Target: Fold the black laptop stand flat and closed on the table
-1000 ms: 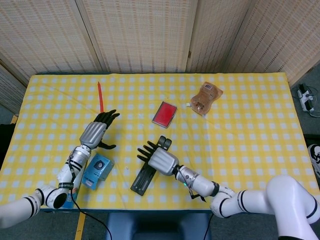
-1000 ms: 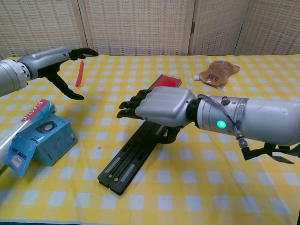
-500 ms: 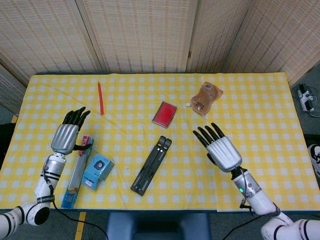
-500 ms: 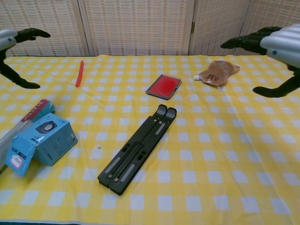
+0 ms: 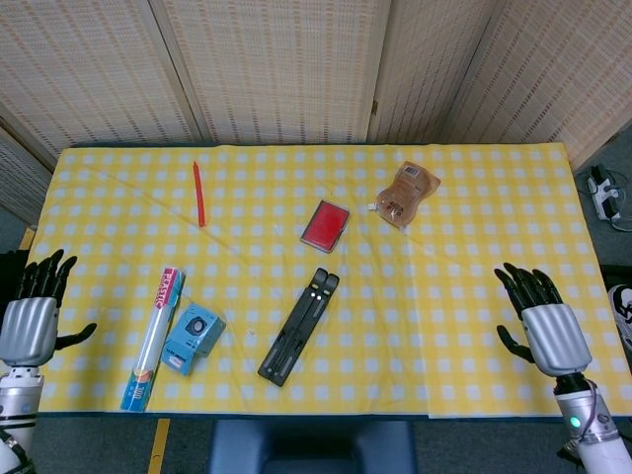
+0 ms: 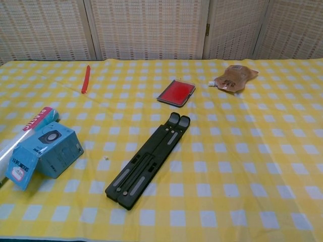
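plastic-wrap roll cut off at chest view's left edge; both arms cropped in head view

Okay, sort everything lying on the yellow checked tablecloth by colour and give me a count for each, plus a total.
Black: 1, the laptop stand, folded flat.
Red: 2, the thin stick and the flat red case.
Blue: 1, the small box.
Brown: 1, the pouch.
Red and blue mixed: 1, the long wrapped roll.
Total: 6.
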Controlling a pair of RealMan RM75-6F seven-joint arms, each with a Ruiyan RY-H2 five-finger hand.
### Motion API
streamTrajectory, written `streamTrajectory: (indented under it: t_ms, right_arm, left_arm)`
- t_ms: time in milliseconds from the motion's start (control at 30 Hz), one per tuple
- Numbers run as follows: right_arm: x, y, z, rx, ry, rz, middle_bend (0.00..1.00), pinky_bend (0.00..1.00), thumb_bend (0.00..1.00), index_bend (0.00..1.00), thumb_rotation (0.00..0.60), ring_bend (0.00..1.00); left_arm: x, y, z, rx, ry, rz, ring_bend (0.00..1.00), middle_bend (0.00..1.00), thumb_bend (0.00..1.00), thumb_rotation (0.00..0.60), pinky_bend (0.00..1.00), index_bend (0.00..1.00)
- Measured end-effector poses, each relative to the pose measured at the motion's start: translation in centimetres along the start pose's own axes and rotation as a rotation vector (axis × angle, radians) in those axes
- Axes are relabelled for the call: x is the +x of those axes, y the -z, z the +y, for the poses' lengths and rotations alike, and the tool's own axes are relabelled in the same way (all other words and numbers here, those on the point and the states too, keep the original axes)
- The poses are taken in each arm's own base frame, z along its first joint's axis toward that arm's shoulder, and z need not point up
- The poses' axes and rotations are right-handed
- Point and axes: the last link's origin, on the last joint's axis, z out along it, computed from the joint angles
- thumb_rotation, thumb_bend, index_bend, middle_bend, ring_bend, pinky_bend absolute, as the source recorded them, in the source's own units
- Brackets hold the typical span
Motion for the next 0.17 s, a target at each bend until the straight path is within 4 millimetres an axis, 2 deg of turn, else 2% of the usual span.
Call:
streamTrajectory:
  t_ms: [167]
  right_arm:
    - [-0.3,3.0,2.4,-0.101,-0.043,0.006,0.04,0.08,0.38,0.00,0.600,0.07]
  left_arm:
    - [0.3,3.3,-1.4,0.038,-0.015,0.002,0.00,0.01,0.11,0.600,0.00,0.00]
